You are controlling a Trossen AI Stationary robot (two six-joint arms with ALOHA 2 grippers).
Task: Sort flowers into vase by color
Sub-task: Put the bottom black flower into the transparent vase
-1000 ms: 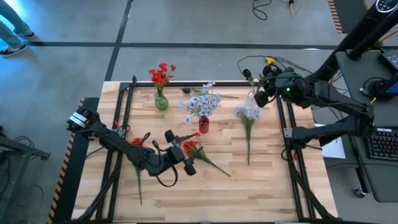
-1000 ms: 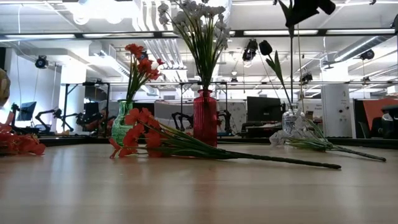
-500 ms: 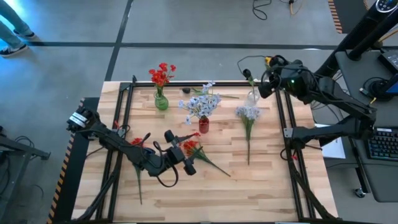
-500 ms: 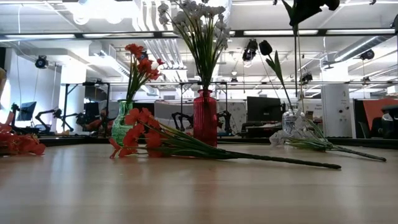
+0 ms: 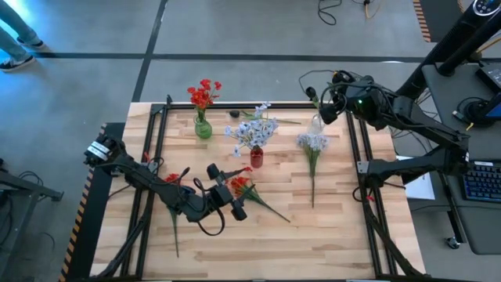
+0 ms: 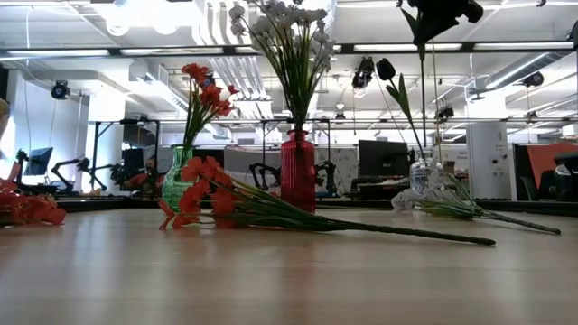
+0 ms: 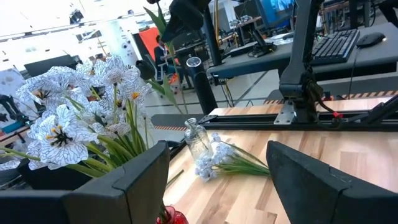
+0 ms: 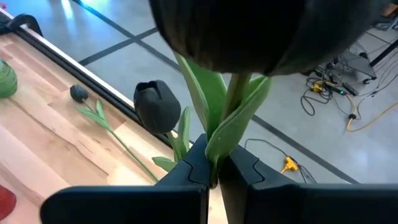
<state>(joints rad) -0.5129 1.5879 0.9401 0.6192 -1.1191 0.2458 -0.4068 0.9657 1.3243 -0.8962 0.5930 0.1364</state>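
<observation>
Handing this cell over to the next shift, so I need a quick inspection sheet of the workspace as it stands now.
Surface: wooden table.
Job's things: red flowers in green vase; white flowers in red vase; dark flower in clear vase; red stem, white stem, dark stem lying loose.
Clutter: nothing seen.
Grippers: left gripper open over red stem; right gripper shut on dark tulip.
Cables: on floor.
Surroundings: keyboard, person's legs.

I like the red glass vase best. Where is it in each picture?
High view: the red glass vase stands mid-table, under the pale blue-white flowers.
Low view: the vase is centre, behind the red flower stem lying on the table.
Left wrist view: only its rim peeks at the bottom edge.
Right wrist view: a red sliver at the bottom-left edge, probably it.
Shared landmark: the pale blue-white flowers.
</observation>
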